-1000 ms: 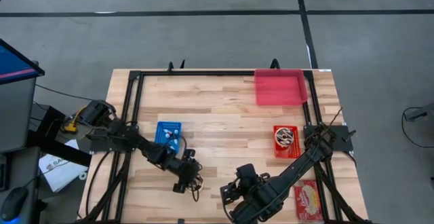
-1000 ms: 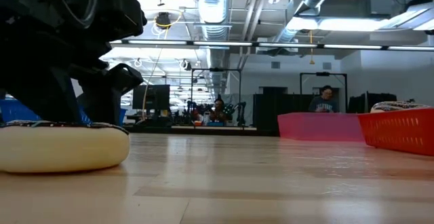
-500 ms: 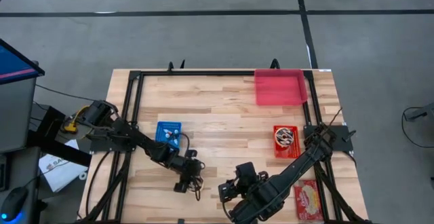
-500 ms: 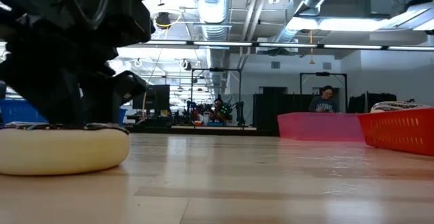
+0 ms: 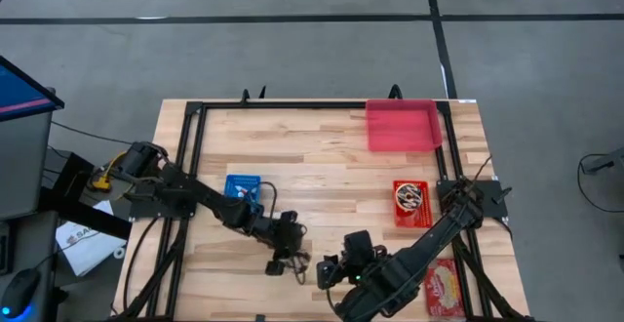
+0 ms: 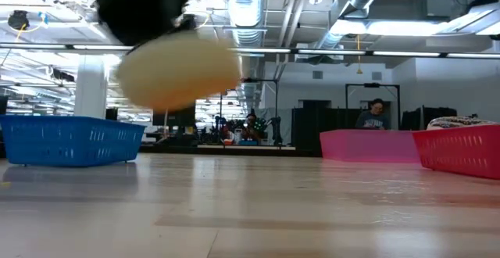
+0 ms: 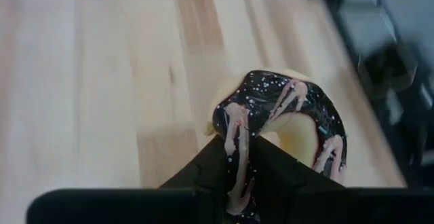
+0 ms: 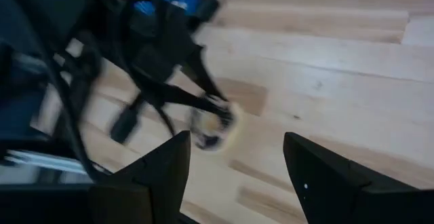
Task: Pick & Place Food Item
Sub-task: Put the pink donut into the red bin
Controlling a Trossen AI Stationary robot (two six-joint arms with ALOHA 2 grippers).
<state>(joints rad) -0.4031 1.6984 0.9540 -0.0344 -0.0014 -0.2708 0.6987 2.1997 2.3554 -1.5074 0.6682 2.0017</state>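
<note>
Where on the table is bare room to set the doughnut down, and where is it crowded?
Bare wood lies between the blue basket and the small red basket, and left of the pink tray. It is crowded at the near edge, where the left claw holds the doughnut close to the open right claw.

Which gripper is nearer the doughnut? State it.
Left. The left gripper has its fingers shut on the doughnut, lifted off the table; the right gripper waits open beside it, apart.
</note>
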